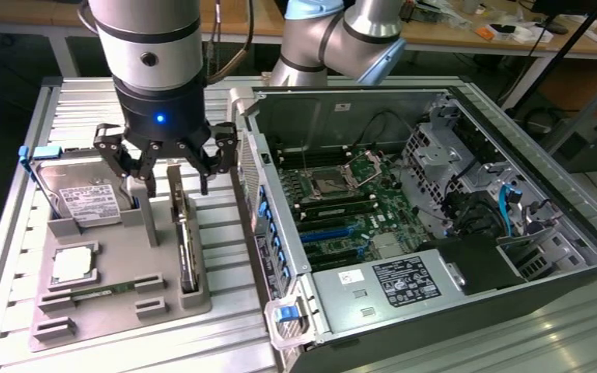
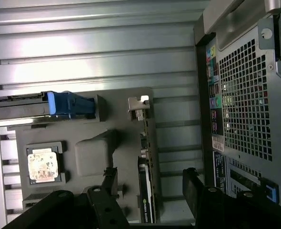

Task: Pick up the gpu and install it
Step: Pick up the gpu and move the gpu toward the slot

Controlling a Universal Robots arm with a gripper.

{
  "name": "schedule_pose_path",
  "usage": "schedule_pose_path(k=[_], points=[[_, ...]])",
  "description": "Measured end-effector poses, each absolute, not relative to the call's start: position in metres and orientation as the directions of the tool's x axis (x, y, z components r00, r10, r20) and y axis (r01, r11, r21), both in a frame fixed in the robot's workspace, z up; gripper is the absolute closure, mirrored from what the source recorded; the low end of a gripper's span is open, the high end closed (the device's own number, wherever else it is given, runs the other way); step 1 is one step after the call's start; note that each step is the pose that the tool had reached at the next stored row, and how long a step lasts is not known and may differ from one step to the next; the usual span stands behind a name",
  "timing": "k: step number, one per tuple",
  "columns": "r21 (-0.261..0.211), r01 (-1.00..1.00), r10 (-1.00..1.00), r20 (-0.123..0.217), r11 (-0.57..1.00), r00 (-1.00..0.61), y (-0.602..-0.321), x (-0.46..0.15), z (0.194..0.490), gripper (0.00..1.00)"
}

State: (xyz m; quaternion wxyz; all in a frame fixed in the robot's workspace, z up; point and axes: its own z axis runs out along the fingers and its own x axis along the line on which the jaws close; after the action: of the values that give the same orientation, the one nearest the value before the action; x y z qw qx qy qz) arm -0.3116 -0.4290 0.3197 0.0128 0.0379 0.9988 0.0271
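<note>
The gpu (image 1: 183, 241) is a thin dark card standing on edge in a slot of the grey holder tray (image 1: 122, 311), on the exterior view's left. Its silver end bracket (image 2: 139, 108) points away from the wrist camera. My gripper (image 1: 176, 185) hangs open over the card's middle. One finger is on each side of the card, and neither touches it. In the wrist view the gpu (image 2: 146, 193) runs between the black fingers (image 2: 108, 188) of my gripper (image 2: 150, 191). Nothing is held.
The tray also holds a silver hard drive (image 1: 84, 198) with a blue tab, a processor chip (image 1: 74, 265) and a slim memory stick (image 1: 99, 293). The open computer case (image 1: 434, 225), its motherboard (image 1: 350, 210) exposed, lies close on the exterior view's right. Its perforated rear wall (image 2: 245, 95) stands beside the tray.
</note>
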Motion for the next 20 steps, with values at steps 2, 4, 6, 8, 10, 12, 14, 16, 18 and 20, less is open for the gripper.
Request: schedule_pose_path(k=[2,4,6,8,10,12,14,16,18,20], points=[[0.055,0.075,0.076,-0.024,0.996,-0.997,-0.436,-0.312,0.319,0.34],[0.055,0.075,0.077,-0.023,0.996,-0.997,-0.442,-0.312,0.319,0.34],[0.055,0.075,0.076,-0.023,0.996,-0.997,-0.444,-0.312,0.319,0.34],[0.055,0.075,0.076,-0.024,0.996,-0.997,-0.447,-0.312,0.318,0.34],[0.055,0.075,0.076,-0.024,0.996,-0.997,-0.451,-0.312,0.318,0.34],[0.055,0.075,0.076,-0.023,0.996,-0.997,-0.454,-0.312,0.318,0.34],[0.055,0.075,0.076,-0.023,0.996,-0.997,-0.456,-0.312,0.318,0.34],[0.055,0.075,0.076,-0.023,0.996,-0.997,-0.459,-0.312,0.317,0.34],[0.055,0.075,0.077,-0.023,0.996,-0.997,-0.46,-0.312,0.317,0.34],[0.055,0.075,0.077,-0.024,0.996,-0.997,-0.461,-0.312,0.316,0.34]])
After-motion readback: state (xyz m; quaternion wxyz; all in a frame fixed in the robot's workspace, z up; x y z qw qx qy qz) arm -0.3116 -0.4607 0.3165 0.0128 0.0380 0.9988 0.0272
